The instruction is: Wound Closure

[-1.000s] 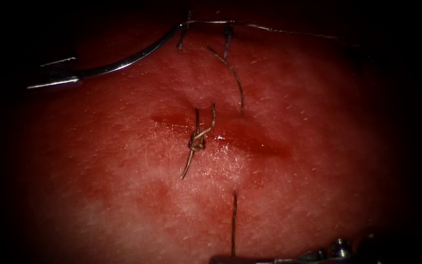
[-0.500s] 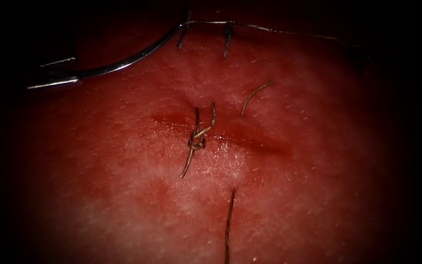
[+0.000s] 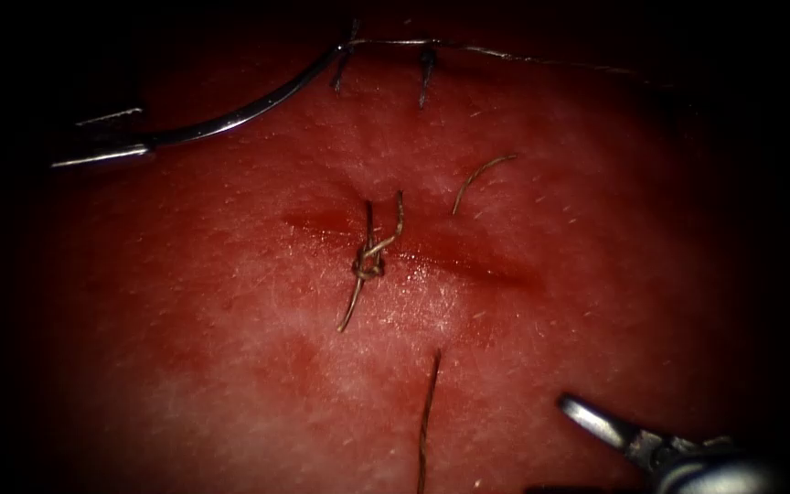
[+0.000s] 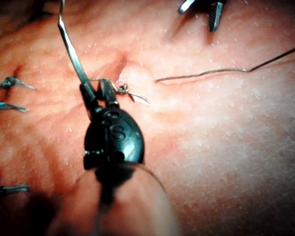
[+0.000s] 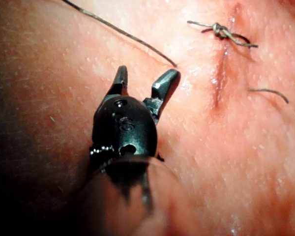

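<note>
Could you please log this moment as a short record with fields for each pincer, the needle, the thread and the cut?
left pincer: shut on the needle near one end of its curve
right pincer: open, holds nothing
needle: above the tissue, not in it
thread: runs out of the tissue below the cut
knot: tied across the cut
cut end of thread: loose, above the cut

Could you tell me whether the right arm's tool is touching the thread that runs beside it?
Apart. In the right wrist view, the right tool has open, empty jaws, with bare tissue between them and the thread. The left tool holds the needle.
</note>
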`<move>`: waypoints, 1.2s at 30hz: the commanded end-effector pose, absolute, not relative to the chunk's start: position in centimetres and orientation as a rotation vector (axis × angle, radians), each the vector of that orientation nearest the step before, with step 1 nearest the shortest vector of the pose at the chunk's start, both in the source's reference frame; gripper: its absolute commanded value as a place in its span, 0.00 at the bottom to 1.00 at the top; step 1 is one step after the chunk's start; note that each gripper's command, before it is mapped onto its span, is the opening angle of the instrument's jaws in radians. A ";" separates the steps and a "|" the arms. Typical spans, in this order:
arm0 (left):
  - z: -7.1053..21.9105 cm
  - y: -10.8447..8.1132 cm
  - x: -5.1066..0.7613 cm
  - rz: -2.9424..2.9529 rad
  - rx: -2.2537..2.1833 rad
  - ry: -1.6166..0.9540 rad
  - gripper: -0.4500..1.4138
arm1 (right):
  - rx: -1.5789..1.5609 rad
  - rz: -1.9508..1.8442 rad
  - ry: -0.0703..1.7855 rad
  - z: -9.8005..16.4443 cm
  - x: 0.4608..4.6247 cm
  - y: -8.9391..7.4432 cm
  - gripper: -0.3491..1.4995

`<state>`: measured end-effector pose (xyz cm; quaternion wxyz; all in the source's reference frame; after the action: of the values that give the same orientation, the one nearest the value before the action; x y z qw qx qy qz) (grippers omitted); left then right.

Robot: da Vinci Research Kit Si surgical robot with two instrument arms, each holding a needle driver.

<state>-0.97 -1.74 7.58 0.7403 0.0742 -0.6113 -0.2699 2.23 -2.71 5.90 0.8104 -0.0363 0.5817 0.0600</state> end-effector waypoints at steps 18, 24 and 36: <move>7.6 -1.8 -1.05 -0.587 0.169 -1.348 0.13 | 0.533 1.155 1.378 7.3 2.81 -1.6 0.74; 7.6 -1.8 -1.04 -0.586 0.170 -1.348 0.13 | 0.605 1.250 1.314 7.5 3.03 -1.4 0.75; 7.6 -1.8 -1.04 -0.586 0.171 -1.349 0.13 | 0.534 1.153 1.333 7.4 3.10 -1.5 0.00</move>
<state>-0.99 -1.75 7.58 0.7384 0.0771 -0.6147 -0.2665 3.06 -1.41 7.38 0.6122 0.2239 0.5797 0.4890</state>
